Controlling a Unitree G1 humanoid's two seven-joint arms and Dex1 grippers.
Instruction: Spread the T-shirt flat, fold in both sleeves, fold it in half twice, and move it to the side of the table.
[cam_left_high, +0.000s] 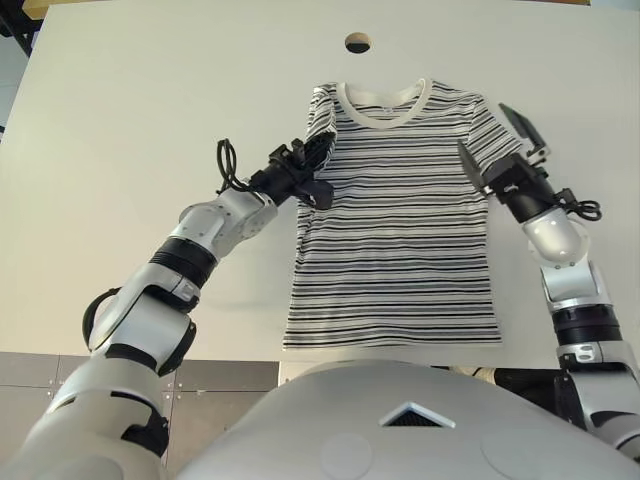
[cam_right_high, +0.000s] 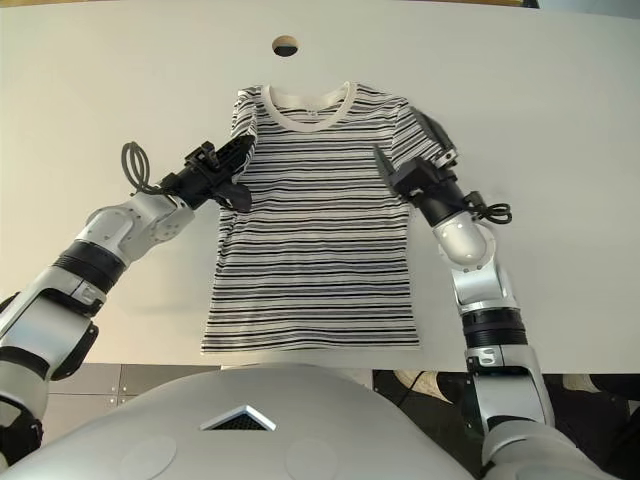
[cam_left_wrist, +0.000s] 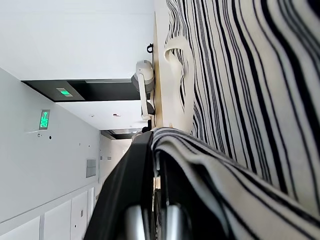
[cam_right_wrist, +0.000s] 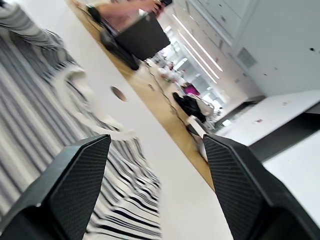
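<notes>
The left gripper (cam_left_high: 316, 166) is nearest the wrist camera. Its fingers are clamped on a fold of striped cloth, which drapes over one black finger (cam_left_wrist: 131, 185) in the left wrist view. From the head views, that cloth is the left sleeve (cam_left_high: 322, 112) of the T-shirt (cam_left_high: 400, 240), drawn in over the left edge of the body.

The T-shirt lies spread flat at the middle of the white table (cam_left_high: 140, 90), with its collar at the far end and its hem at the near edge. A small round hole (cam_left_high: 357, 42) in the table sits just beyond the collar.

The spreading looks done and the left sleeve fold appears to be under way. The right sleeve (cam_left_high: 497, 118) lies out to the right, not yet folded. Both half-folds and the move to the side of the table are also left to do.

The right gripper (cam_left_high: 498, 146) hangs at the right sleeve with its fingers wide apart and nothing between them. Whether it touches the cloth cannot be told.
</notes>
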